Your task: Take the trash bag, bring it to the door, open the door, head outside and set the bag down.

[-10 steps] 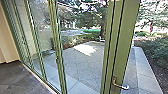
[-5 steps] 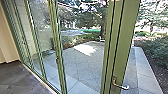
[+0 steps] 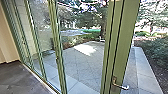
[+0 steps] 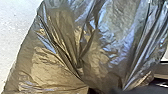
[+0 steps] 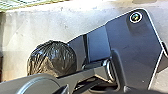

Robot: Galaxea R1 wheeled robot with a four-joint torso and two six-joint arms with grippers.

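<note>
The trash bag (image 4: 60,65), dark, glossy and creased, looms large in the left wrist view. Its folds draw together at my left gripper (image 4: 103,90), which is shut on it. From the right wrist, the same bag (image 5: 52,58) appears as a rounded black bundle beside my base. The green-framed door (image 3: 122,45) stands ahead in the head view, with a metal lever handle (image 3: 121,86) low on it. I cannot tell whether the door is ajar.
Tall glass panels with green frames (image 3: 58,50) run to the left, above a dark indoor floor (image 3: 22,80). Outside lie a paved yard (image 3: 82,65), a tree (image 3: 102,22) and bushes (image 3: 156,50). A pale wall (image 3: 7,42) borders the far left.
</note>
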